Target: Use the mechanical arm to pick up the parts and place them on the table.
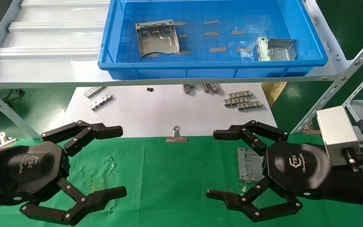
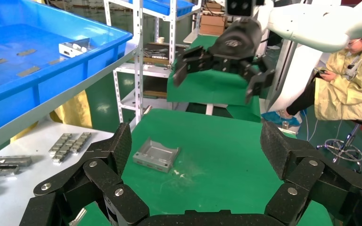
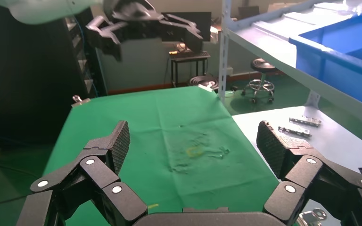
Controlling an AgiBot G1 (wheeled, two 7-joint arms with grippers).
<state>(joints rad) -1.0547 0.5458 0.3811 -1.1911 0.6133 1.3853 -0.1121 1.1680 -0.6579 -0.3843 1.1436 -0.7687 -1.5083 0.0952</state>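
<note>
Two grey sheet-metal parts lie in the blue tray (image 1: 112, 60) on the shelf, one at the left (image 1: 158, 37) and one at the right (image 1: 276, 49). A third part (image 1: 249, 165) lies flat on the green table (image 1: 169, 183), partly hidden by my right gripper; it also shows in the left wrist view (image 2: 155, 154). My right gripper (image 1: 213, 164) is open and empty, hovering high above that part. My left gripper (image 1: 120, 160) is open and empty over the table's left side. The yellow square outline (image 3: 194, 151) shows in the right wrist view.
A white sheet (image 1: 169, 107) lies behind the green cloth with slotted silver strips (image 1: 241, 101) and a binder clip (image 1: 176, 136) at its edge. Slanted shelf struts (image 1: 336, 85) stand at both sides. A seated person (image 2: 349, 84) is beyond the table.
</note>
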